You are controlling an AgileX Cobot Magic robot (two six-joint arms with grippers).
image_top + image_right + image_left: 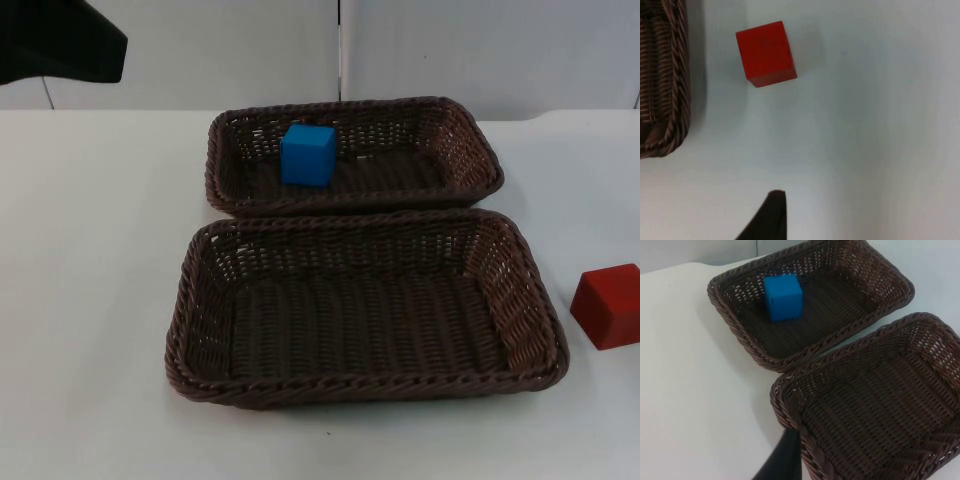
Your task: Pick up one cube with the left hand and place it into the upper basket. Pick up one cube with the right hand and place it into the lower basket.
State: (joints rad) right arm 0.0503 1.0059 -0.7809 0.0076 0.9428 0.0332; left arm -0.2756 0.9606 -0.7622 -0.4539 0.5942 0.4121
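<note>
A blue cube (307,155) (783,296) lies inside the upper brown wicker basket (470,140) (735,325), toward its left half. Directly in front stands the lower basket (195,300) (790,405) with nothing in it. A red cube (610,305) (765,52) rests on the white table, just right of the lower basket's right rim (670,75). My left gripper (782,460) hangs above the table beside the lower basket's left end, holding nothing that I can see. My right gripper (769,217) hovers over bare table, a short way from the red cube and apart from it.
The grey partition wall (450,50) rises right behind the upper basket. The two baskets stand with their long rims almost touching. Part of the black left arm (60,40) hangs over the table's far left.
</note>
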